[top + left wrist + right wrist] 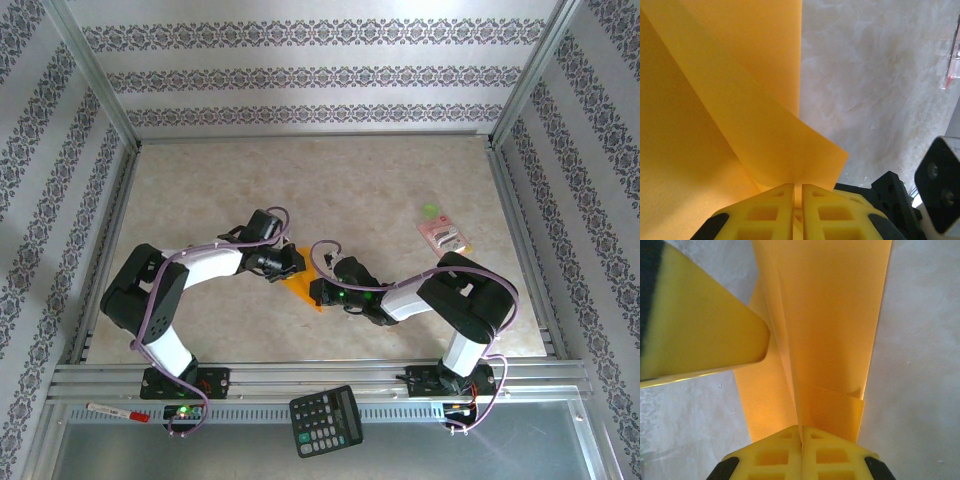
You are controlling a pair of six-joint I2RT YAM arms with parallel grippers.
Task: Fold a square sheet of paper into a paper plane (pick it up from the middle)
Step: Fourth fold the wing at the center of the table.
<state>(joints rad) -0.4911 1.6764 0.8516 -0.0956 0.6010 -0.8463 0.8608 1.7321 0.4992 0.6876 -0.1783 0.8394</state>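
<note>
Your left tool (797, 189) and right tool (801, 431) are each clenched on the thin orange-yellow paper sheet (301, 286), folded into layered flaps at mid desk (400, 180). A small pink packet (443, 236) lies well right. A black calculator (326, 420) sits near the bases.

We see the paper (303, 288) plain orange-yellow, unpatterned, a shade deeper than the bright yellow fingers of our left gripper (797, 192) and right gripper (801, 435); the table (400, 170) under them is beige with pale marbling; the walls (320, 70) show grey floral bands on white; beyond the right gripper, a pink packet (444, 236); near our bases, a black calculator (326, 420).
</note>
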